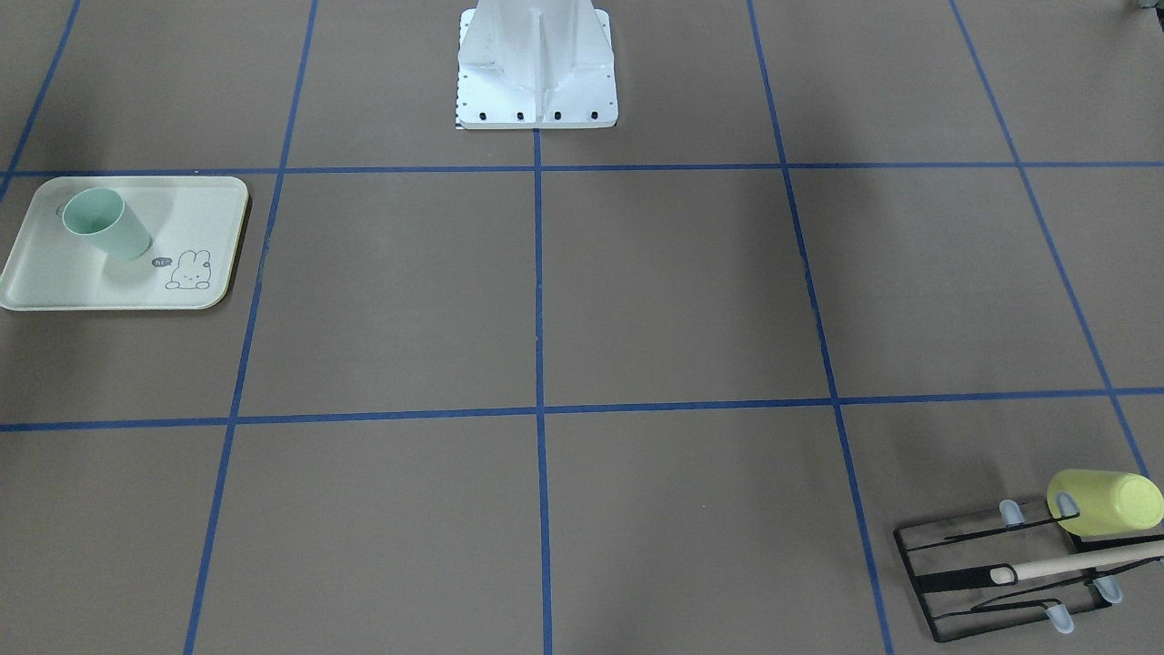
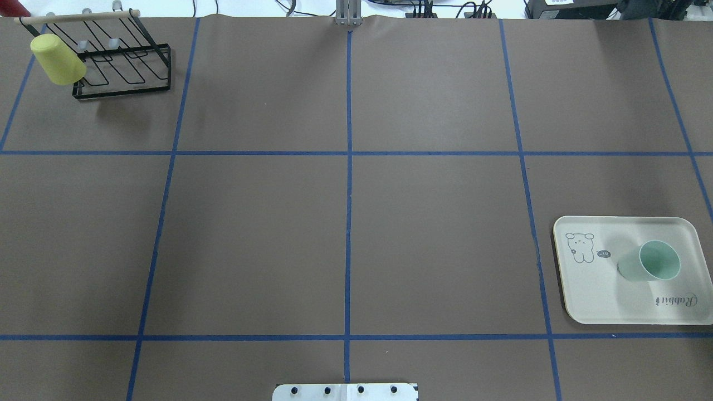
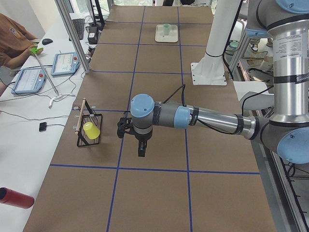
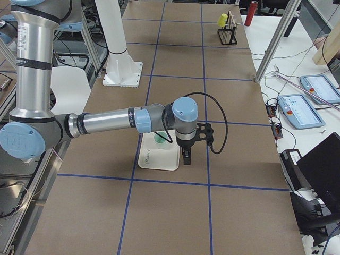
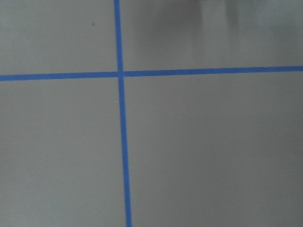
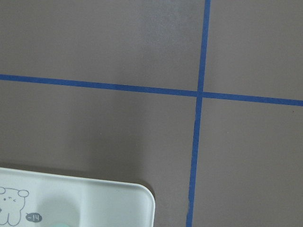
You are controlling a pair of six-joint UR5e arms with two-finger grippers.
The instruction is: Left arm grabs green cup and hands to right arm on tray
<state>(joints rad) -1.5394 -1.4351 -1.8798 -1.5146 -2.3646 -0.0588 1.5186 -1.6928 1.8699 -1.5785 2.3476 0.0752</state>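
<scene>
Light is even and diffuse, from above. In the front-facing view the table (image 1: 673,291) looks muted, with broad soft shadows across its upper half. The green cup (image 1: 107,223) throws a faint, soft-edged shadow on the tray (image 1: 55,282). The overhead view's top strip beyond the table is blown out white. Side views are brighter; the left arm (image 3: 217,118) and right arm (image 4: 106,123) carry pale sheen on their metal tubes. The left wrist view is soft, slightly blurred, shadowed at its top; the right wrist view is sharper, dimmer beside the tray.

Left claw (image 3: 141,152), right claw (image 4: 186,159): state unclear.
</scene>
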